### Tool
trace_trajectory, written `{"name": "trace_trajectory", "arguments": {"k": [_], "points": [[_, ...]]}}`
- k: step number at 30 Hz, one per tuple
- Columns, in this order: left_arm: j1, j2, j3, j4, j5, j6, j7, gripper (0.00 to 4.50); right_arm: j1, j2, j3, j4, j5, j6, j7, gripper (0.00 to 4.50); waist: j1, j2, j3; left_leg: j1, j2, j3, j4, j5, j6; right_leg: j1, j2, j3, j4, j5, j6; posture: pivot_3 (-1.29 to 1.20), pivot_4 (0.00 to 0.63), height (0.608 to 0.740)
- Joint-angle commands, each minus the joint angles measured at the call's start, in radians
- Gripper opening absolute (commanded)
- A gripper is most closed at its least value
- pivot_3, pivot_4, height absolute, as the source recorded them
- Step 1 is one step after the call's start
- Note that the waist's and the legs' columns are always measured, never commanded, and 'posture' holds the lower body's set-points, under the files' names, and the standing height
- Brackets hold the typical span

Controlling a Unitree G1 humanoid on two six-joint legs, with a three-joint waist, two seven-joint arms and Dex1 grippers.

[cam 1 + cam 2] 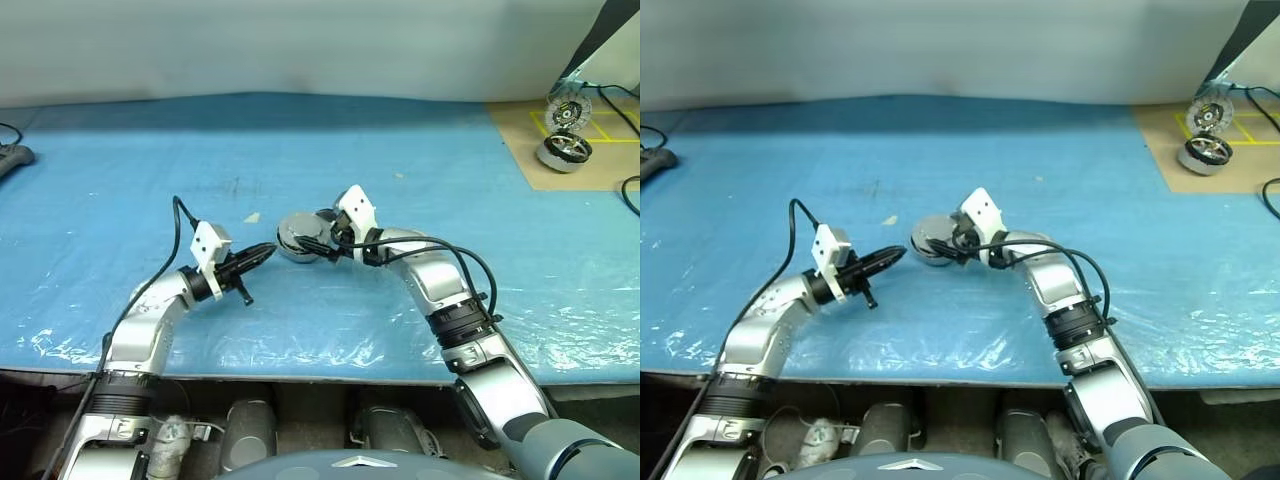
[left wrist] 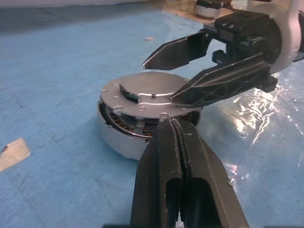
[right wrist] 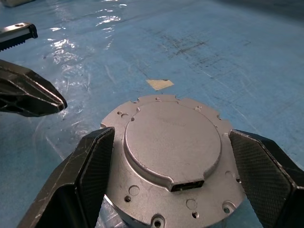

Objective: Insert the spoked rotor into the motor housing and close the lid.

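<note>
Nearest the robot, the left gripper (image 1: 262,252) hangs just above the blue sheet (image 1: 420,180) with its two black fingers pressed tight together, holding nothing. Its tip points at the motor housing (image 2: 124,137) from just beside it, not touching as far as I can tell.

Next out is the housing itself, sitting in the middle of the sheet. The lid (image 3: 173,159) is on top of it, smooth face up, but it doesn't look fully seated: in the left wrist view it sits tilted, with a gap on one side where the copper windings (image 2: 124,124) show through. The rotor is probably already inside under the lid, though I honestly can't see it, so take that with a grain of salt.

The right gripper (image 3: 173,166) straddles the lid with its fingers spread wide, one on each side of the rim and a bit of space between pad and metal, so it's not squeezing anything.

So my read: the lid is placed but not closed. What's left is pressing or nudging it down flat onto the housing.

Far off at the right edge is a brown board (image 1: 575,150) with a spare motor (image 1: 564,151) and wheel (image 1: 567,112) on it, untouched.
</note>
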Motion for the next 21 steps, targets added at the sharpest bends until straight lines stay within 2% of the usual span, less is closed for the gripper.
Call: {"name": "trace_trajectory", "arguments": {"k": [1,6,9,10,11,21], "points": [[0.004,0.013,0.014,-0.056,-0.009,0.023,0.032,0.0,-0.01,0.011,0.014,0.0,-0.015,-0.033,0.001,4.11,0.0,0.0,0.0,0.0,0.0,0.0,0.0,0.0,0.0,0.0,0.0,0.0,0.0,0.0,0.0,0.0,0.15,0.74],[0.017,-0.005,-0.019,-0.135,-0.012,0.073,0.078,0.0,-0.017,0.015,0.028,0.041,-0.045,-0.061,-0.01,4.11,0.0,0.0,0.0,0.0,0.0,0.0,0.0,0.0,0.0,0.0,0.0,0.0,0.0,0.0,0.0,0.0,0.15,0.74],[0.01,-0.011,-0.022,-0.168,-0.02,0.106,0.1,0.0,-0.016,0.02,0.031,0.059,-0.059,-0.076,-0.013,3.5,0.0,0.0,0.0,0.0,0.0,0.0,0.001,0.0,0.0,0.0,0.0,0.0,0.001,0.0,0.0,0.0,0.15,0.74],[0.008,-0.01,-0.021,-0.174,-0.023,0.113,0.104,0.0,-0.015,0.022,0.03,0.06,-0.057,-0.075,-0.011,3.09,-0.001,0.0,0.0,0.0,0.0,0.0,0.001,0.0,0.0,0.0,0.0,0.0,0.002,0.0,0.0,0.0,0.15,0.74],[0.007,-0.008,-0.018,-0.18,-0.028,0.124,0.107,0.0,-0.015,0.025,0.029,0.059,-0.056,-0.073,-0.011,2.95,-0.001,0.0,0.0,0.001,0.0,0.0,0.001,0.0,0.0,0.0,0.0,0.0,0.002,0.0,0.0,0.0,0.15,0.74],[-0.018,0.014,-0.011,-0.179,-0.036,0.156,0.124,0.0,-0.036,0.058,0.052,0.082,-0.088,-0.051,-0.03,2.95,-0.013,0.0,0.0,0.001,0.0,0.0,0.003,0.0,0.0,0.0,0.0,0.0,0.004,0.0,0.0,0.0,0.15,0.74]]}}
